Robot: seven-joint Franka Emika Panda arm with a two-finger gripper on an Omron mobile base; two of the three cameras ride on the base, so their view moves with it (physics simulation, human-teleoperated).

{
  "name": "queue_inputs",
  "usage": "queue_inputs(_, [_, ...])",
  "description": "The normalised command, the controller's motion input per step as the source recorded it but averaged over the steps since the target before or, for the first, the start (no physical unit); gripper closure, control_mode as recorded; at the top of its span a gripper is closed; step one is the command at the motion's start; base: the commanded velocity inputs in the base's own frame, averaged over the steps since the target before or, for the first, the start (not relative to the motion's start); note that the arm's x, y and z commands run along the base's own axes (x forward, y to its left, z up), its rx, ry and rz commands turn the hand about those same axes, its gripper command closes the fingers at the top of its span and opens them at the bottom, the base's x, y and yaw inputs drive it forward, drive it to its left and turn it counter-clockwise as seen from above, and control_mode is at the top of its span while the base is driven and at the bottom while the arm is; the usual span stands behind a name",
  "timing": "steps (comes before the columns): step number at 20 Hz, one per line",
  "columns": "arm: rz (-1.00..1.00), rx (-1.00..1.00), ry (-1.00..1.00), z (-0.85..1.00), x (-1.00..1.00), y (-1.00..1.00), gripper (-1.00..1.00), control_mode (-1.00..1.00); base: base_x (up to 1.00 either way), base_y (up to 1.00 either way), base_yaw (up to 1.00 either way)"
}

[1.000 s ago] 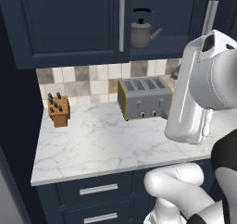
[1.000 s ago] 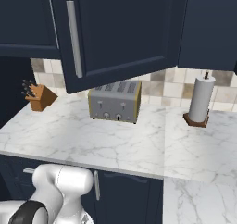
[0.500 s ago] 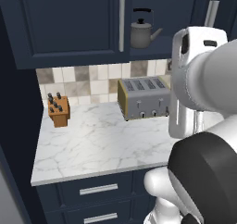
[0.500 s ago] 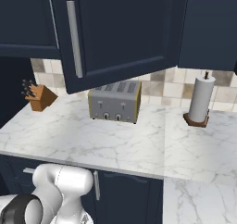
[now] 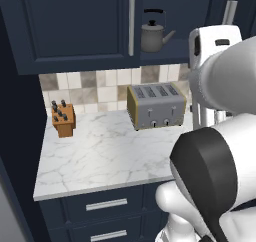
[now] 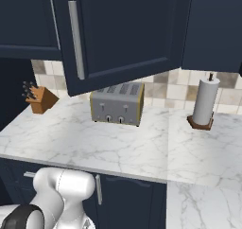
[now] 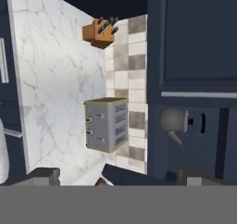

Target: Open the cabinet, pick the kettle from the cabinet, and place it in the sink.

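And here we are at the wall cabinet (image 5: 75,31), one door swung wide: in the right base view that open door (image 6: 123,29) juts out toward the camera with its long silver handle (image 6: 76,39) running down its edge. Inside, on the bottom shelf, sits the kettle (image 5: 152,34), upright, spout aimed right, black handle arched over the lid. The hand view is rolled over sideways, and there the kettle (image 7: 177,121) shows side-on in the open compartment, beside the closed door and its bar handle (image 7: 199,94).

The gripper (image 7: 115,177) has its jaws spread wide with nothing between them. Its two dark tips poke up at the bottom of the hand view, well apart from the kettle and touching nothing. In the left base view the arm's white bulk looms at right, hiding the counter's right end; the hand itself is hard to make out there.

Down on the white marble counter (image 5: 105,156), the silver four-slot toaster (image 5: 156,106) stands against the tiled backsplash (image 5: 100,88), just below the kettle's shelf. The wooden knife block (image 5: 63,119) sits off to the left near the wall. Over on the right, the paper towel roll (image 6: 206,102) stands upright on its holder. Navy drawers (image 5: 105,206) with horizontal handles run under the counter's front edge.
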Motion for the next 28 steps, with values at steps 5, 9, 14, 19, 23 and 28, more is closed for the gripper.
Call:
queue_inputs(5, [0.0, -0.05, -0.04, -0.18, 0.42, -0.36, -1.0, -1.0, 0.0, 0.0, 0.0])
queue_inputs(9, [0.0, -0.08, -0.06, -0.08, 0.41, -0.27, -1.0, -1.0, 0.0, 0.0, 0.0])
queue_inputs(14, [-0.07, -0.06, -0.08, 0.0, 0.27, -0.2, -1.0, -1.0, 0.0, 0.0, 0.0])
queue_inputs(19, [-0.14, -0.05, -0.02, 0.0, 0.23, -0.04, -1.0, -1.0, 0.0, 0.0, 0.0])
queue_inputs(23, [-0.16, -0.01, 0.0, 0.04, 0.11, 0.0, -1.0, -1.0, 0.0, 0.0, 0.0])
queue_inputs(28, [-0.14, 0.0, 0.0, 0.15, 0.01, -0.02, -1.0, -1.0, 0.0, 0.0, 0.0])
